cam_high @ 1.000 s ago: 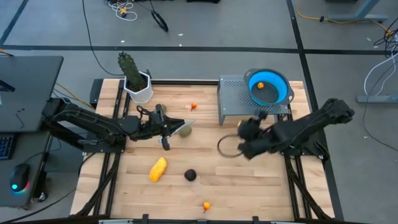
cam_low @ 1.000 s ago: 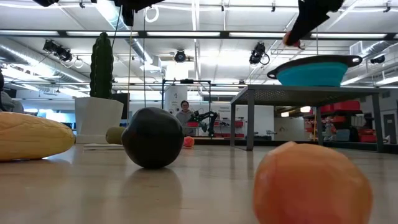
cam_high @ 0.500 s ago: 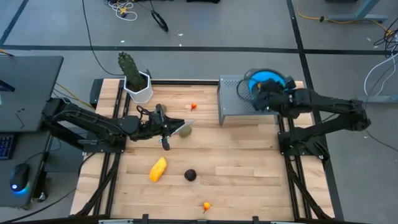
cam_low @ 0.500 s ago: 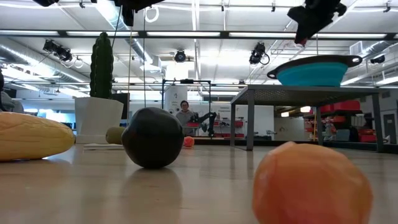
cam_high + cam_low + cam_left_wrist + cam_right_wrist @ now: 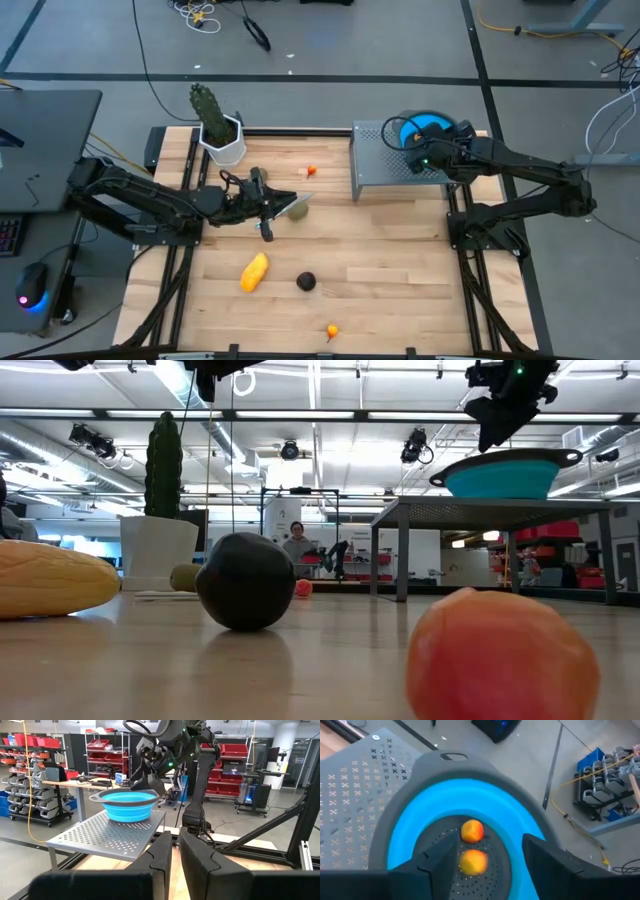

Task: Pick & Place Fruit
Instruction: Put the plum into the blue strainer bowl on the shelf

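My right gripper hangs open over the blue bowl on the perforated metal stand, pointing slantwise down. One small orange fruit lies on the bowl's floor. A second, blurred one shows between the fingers, apart from the right one. My left gripper is shut on nothing, level above the table beside an olive-green fruit. On the wood lie a yellow fruit, a dark round fruit and two tiny orange ones.
A green cactus in a white pot stands at the table's far left corner. A pale knife blade lies by the olive fruit. Bare wood spreads between the stand and the table's near edge. A person shows far off in the room.
My right gripper has swung from over the wood in front of the stand up and toward the far right, until it hangs over the bowl, rolling as it went. The orange piece seen at its fingertips in the low view no longer shows there.
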